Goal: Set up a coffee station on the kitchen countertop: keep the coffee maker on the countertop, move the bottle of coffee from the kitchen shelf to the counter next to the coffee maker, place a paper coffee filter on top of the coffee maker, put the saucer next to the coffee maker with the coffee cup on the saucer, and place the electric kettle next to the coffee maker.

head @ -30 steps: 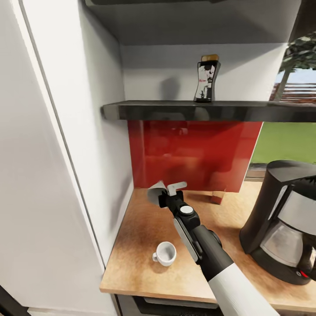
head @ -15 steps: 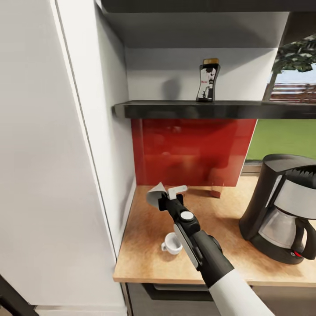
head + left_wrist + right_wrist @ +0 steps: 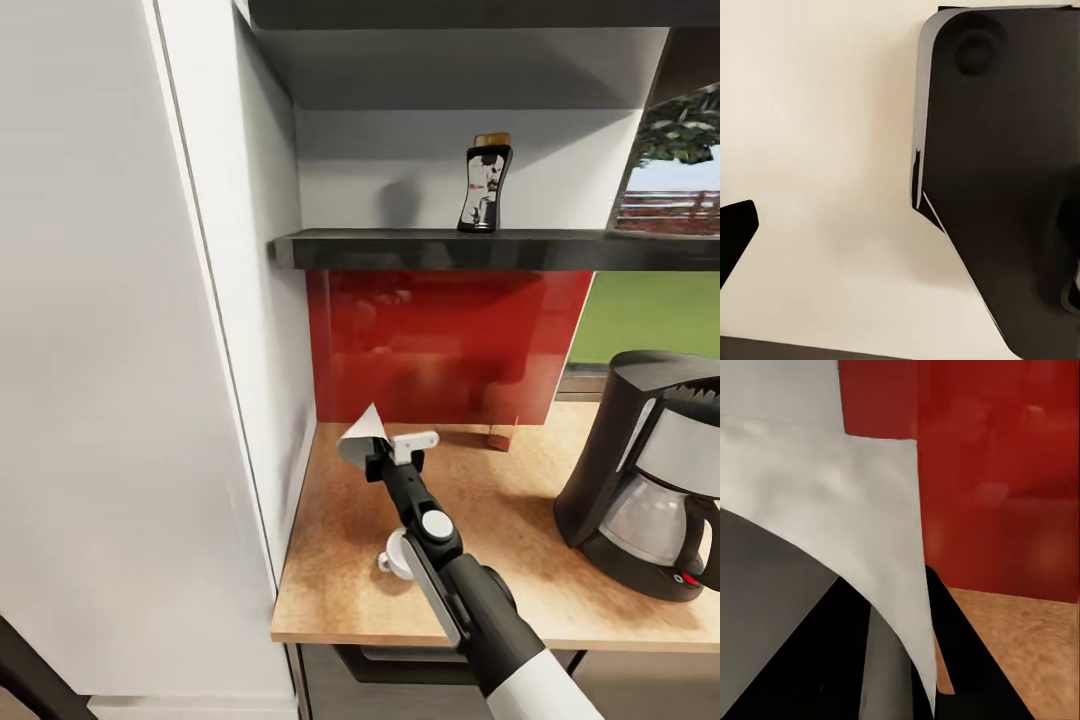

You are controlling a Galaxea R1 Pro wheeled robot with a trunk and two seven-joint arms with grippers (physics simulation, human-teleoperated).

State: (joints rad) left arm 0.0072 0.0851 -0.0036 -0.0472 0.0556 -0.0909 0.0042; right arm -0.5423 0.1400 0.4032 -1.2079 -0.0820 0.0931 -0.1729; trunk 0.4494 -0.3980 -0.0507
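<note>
On the tan wood-grain desk (image 3: 520,520) the coffee maker (image 3: 650,480) already stands at the right, and the coffee cup (image 3: 395,558) sits half hidden behind the right arm, with no saucer under it that I can make out. Up on the kitchen shelf (image 3: 450,248) the bottle of coffee (image 3: 484,184) waits, upright, dark, gold-capped. Right pincer (image 3: 392,447) pinches a pale paper coffee filter (image 3: 364,437); I judge most steps remain. Left pincer: cannot tell

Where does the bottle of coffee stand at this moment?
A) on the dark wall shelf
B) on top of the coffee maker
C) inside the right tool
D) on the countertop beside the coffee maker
A: the bottle of coffee stands upright on the kitchen shelf, well above the countertop.
</note>
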